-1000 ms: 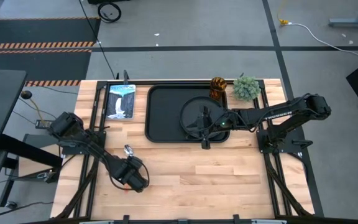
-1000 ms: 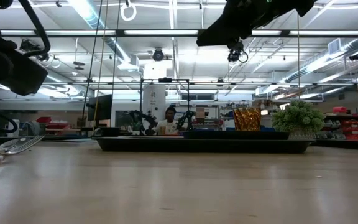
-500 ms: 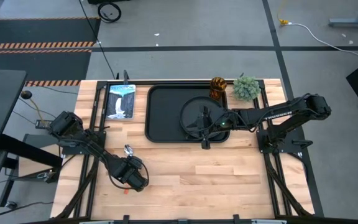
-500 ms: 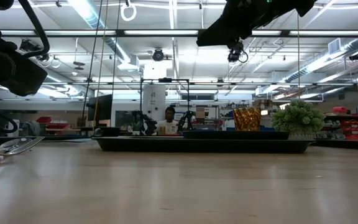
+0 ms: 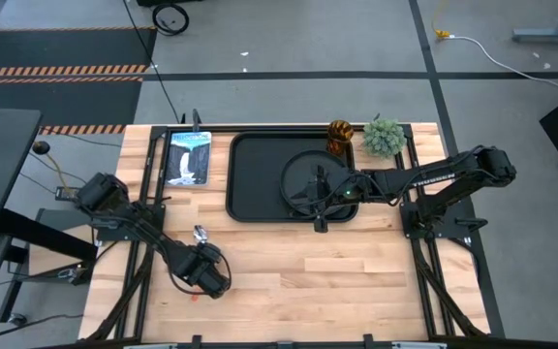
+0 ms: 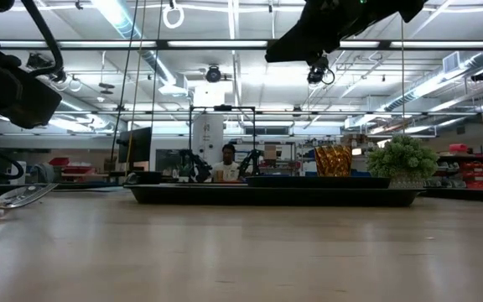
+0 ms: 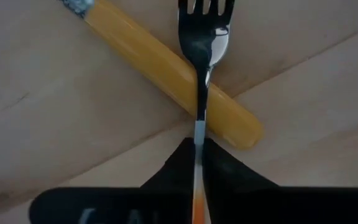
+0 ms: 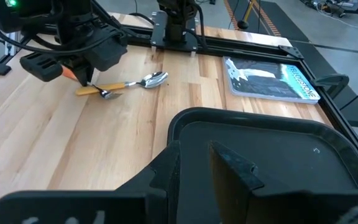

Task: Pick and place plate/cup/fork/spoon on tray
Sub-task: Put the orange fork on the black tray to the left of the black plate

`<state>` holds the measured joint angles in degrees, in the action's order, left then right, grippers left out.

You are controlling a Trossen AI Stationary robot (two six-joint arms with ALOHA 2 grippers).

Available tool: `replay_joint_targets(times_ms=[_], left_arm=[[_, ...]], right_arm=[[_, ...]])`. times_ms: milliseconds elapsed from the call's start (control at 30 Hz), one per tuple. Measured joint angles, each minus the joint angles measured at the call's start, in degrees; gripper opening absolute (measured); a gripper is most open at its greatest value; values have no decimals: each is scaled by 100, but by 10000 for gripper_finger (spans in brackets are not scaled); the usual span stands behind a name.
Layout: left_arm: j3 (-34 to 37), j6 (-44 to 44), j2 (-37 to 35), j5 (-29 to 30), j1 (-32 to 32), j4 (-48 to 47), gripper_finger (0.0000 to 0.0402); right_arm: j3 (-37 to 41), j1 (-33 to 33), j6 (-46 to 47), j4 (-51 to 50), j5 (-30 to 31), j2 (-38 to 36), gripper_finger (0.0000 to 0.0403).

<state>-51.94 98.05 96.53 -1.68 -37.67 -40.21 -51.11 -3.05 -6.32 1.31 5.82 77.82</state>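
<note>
Left gripper (image 5: 201, 269) low over the near-left part of the table (image 5: 289, 271), fingers (image 7: 229, 177) pinched together on the fork (image 7: 199, 74), clamping its handle; tines point away from the wrist. Fork crosses over the spoon (image 7: 166, 68), whose orange handle lies flat on the wood beneath it; the spoon's metal bowl (image 8: 152, 79) shows in the right wrist view, resting on the table beside the left gripper.

Right gripper (image 5: 320, 215) hangs above the plate (image 5: 303, 174); its two fingers (image 8: 232, 165) stand apart, nothing between them. Plate lies inside the tray, toward the tray's right half.

Cup (image 5: 340, 134) upright at the tray's far right corner; cannot tell whether it stands on the tray or just off its edge. Small green plant (image 5: 384, 137) right of the cup, on the table. Booklet (image 5: 189, 156) with a waterfall picture lies left of the tray, near the table's far-left corner.

Person (image 6: 228, 164) visible far back in the room in the low view, beyond the tray.
</note>
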Motion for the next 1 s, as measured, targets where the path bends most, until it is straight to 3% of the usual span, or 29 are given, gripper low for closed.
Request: replay_joint_targets(times_ms=[633, 1000], left_arm=[[2, -191, -999, 539, 465, -658, 24], [-3, -1817, -1066, 1098, 1992, -460, 27]], right_arm=[[-4, 0, -29, 18, 4, 0, 89], [-4, 0, -36, 74, 4, 0, 89]])
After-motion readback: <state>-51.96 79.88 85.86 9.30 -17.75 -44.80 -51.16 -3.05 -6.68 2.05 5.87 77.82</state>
